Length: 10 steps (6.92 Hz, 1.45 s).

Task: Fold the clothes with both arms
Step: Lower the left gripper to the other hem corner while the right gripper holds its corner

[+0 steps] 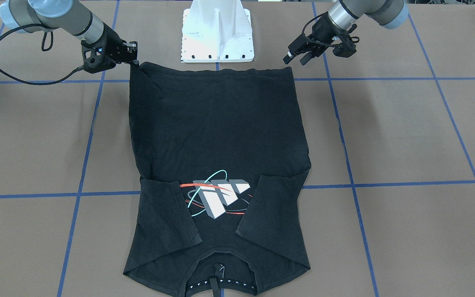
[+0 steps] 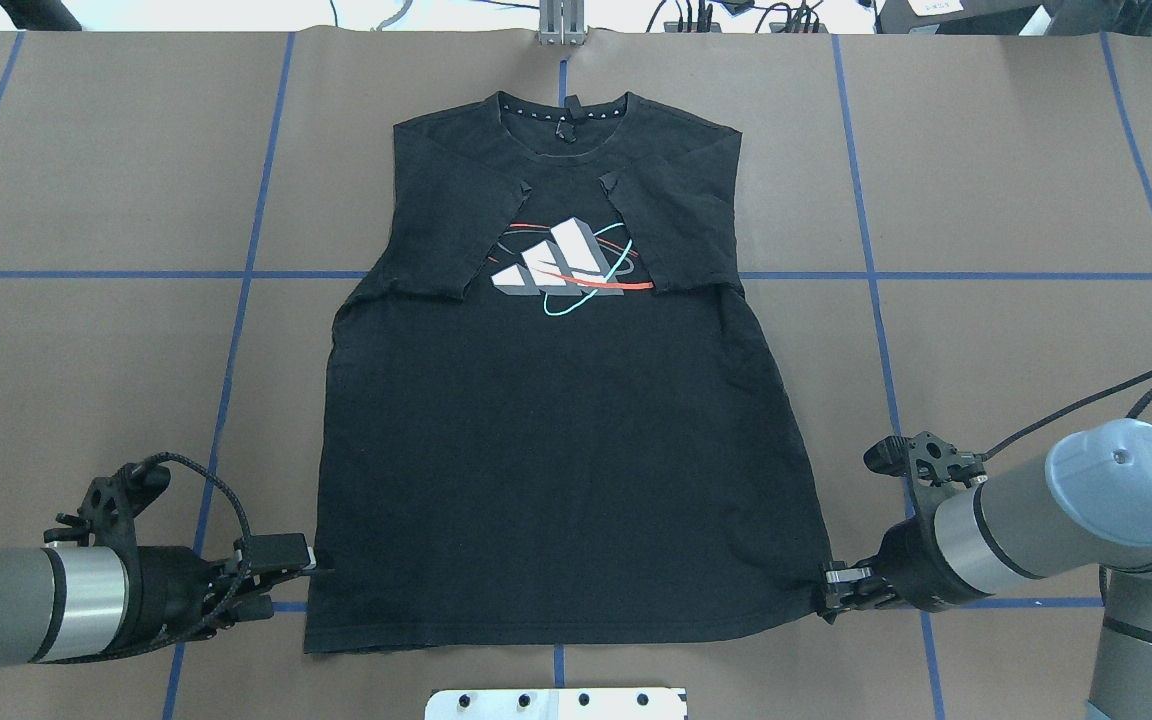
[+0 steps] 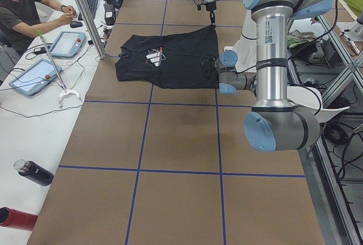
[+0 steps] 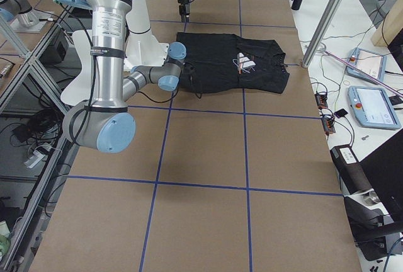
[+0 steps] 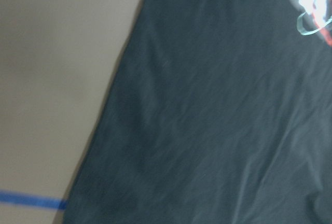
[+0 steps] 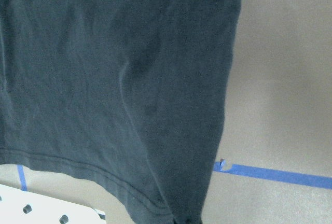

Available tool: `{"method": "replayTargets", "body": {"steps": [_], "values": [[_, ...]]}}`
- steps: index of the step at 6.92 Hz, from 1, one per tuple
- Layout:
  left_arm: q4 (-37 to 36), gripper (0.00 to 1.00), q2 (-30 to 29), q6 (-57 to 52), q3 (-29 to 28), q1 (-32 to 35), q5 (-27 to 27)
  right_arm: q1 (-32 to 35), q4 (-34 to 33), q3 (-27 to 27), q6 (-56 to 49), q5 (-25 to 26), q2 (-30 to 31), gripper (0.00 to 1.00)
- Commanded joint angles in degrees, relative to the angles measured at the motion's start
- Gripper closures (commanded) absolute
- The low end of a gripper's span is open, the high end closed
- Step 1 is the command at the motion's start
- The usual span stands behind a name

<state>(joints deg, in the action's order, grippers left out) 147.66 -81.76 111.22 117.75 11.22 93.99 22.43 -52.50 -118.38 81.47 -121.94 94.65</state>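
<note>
While looking down from overhead, can see the black T-shirt (image 2: 556,450) spread flat, print side up, in the middle of the brown table (image 2: 86,400). Collar (image 2: 561,152) toward the far edge, hem (image 2: 556,632) just short of the white pedestal base (image 1: 217,37). Both short sleeves (image 2: 446,230) (image 2: 686,225) folded inward over the chest, flanking the orbit logo (image 2: 566,265) and overlapping its outer edges. Body of the cloth mostly smooth, with light creases near the hem corners. Right gripper (image 1: 135,61) down at the hem corner on its own side, fingers pressed together on a pinch of black cloth, with that corner drawn out to a small point toward it. From the right wrist, only the hem and side edge running to the bottom of the view; no fingers visible there. Left gripper (image 1: 297,57) close by the opposite hem corner, apart from the cloth in the front-facing view, fingers spread with nothing between them. From the left wrist, a blurred stretch of the side edge, bare table and a bit of blue tape (image 5: 31,199). Blue tape lines (image 2: 236,330) in a grid across the table, passing under the cloth. Beyond the table in the left side view, a seated person (image 3: 22,12) at a white bench with two tablets (image 3: 34,76).
</note>
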Motion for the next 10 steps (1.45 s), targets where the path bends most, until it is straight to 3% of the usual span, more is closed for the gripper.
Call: {"method": "replayTargets", "body": {"steps": [1,6,8,10], "values": [[-0.4,0.01,0.0,0.7,-2.2,-2.7,-2.2,2.3,0.0,-0.8,0.0,-3.2,-0.3,1.0],[-0.5,0.06,-1.6,0.7,-5.6,-3.6,-2.2,3.1,0.0,-1.0,0.0,-4.0,-0.6,1.0],[-6.1,0.08,-4.9,0.7,-5.9,-3.8,-2.2,3.1,0.0,-0.9,-0.1,-4.0,-0.5,1.0],[-7.2,0.1,-5.7,0.7,-5.8,-3.8,-2.3,3.2,0.0,-0.9,0.0,-4.0,-0.5,1.0]]}}
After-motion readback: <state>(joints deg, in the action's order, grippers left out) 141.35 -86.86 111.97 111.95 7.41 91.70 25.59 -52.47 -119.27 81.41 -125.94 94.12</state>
